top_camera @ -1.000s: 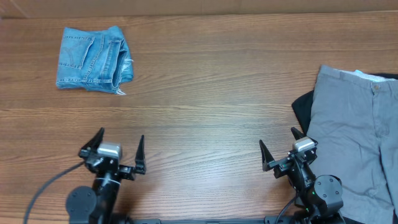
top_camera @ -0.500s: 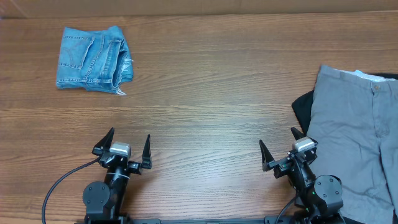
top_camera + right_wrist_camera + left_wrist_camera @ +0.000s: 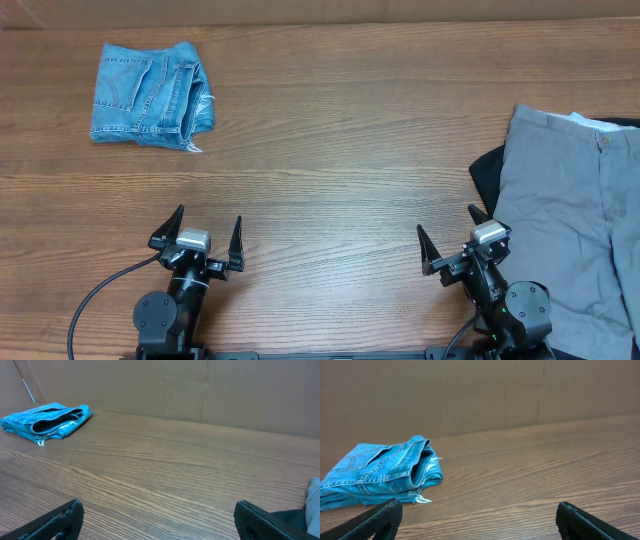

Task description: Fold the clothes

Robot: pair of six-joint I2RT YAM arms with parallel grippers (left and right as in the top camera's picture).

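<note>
The light-blue jeans (image 3: 148, 95) lie folded into a compact bundle at the table's far left, back pocket up and frayed hem at its right edge. They also show in the left wrist view (image 3: 380, 472) and far off in the right wrist view (image 3: 46, 419). My left gripper (image 3: 208, 228) is open and empty near the front edge, well short of the jeans. My right gripper (image 3: 447, 228) is open and empty at the front right.
A pair of grey trousers (image 3: 570, 220) lies spread at the right side over a black garment (image 3: 486, 172), just beside my right arm; a sliver of them shows in the right wrist view (image 3: 314, 496). A brown wall stands behind the table.
My left arm shifted a little to the right about a second ago and has held still since. The right arm and the jeans have not moved.
</note>
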